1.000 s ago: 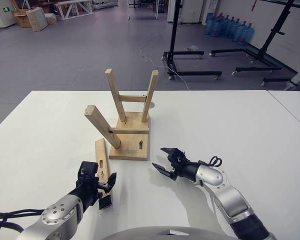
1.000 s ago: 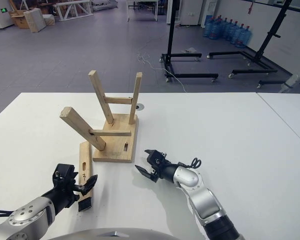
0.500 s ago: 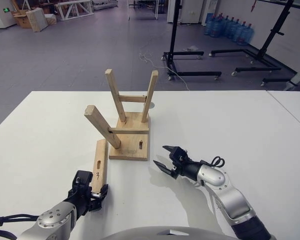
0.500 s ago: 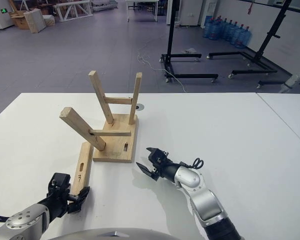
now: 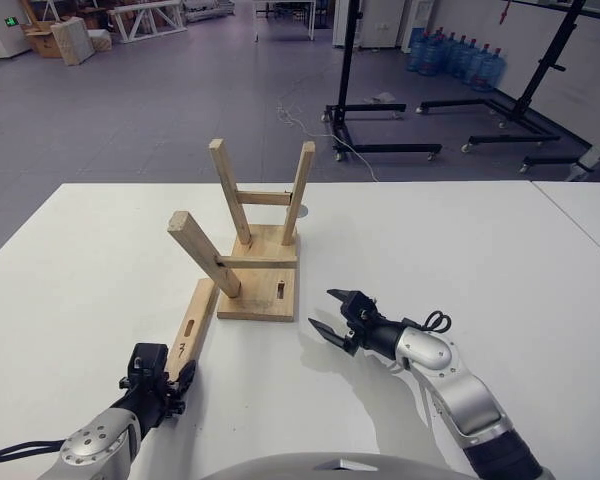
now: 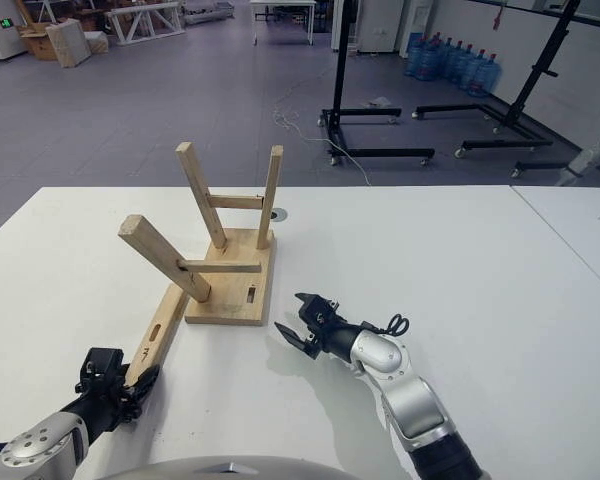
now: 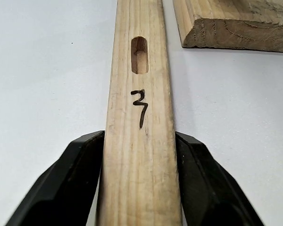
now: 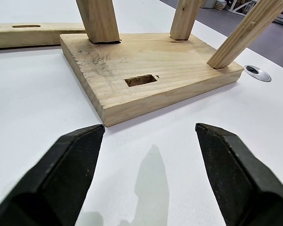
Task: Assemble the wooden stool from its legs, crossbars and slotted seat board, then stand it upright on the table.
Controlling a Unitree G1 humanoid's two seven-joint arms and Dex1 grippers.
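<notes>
The stool stands upside down: its slotted seat board (image 5: 265,292) lies flat on the white table with three legs (image 5: 230,190) rising from it, one crossbar joining the far two and another sticking out from the near leg with its end free. One slot (image 8: 141,80) in the board is empty. A loose leg (image 5: 193,322) lies flat beside the board's left edge. My left gripper (image 5: 160,385) is shut on the loose leg's near end, its black fingers (image 7: 75,174) pressed against both sides of the wood (image 7: 140,94). My right gripper (image 5: 330,318) hovers open just to the right of the board's near right corner, holding nothing.
A round metal grommet (image 5: 302,212) sits in the table just behind the stool. A second white table (image 5: 590,210) adjoins on the right. Black wheeled racks (image 5: 380,110) stand on the floor beyond the table's far edge.
My left gripper has moved lower and to the left, swinging the loose leg's near end with it. The right gripper has barely shifted.
</notes>
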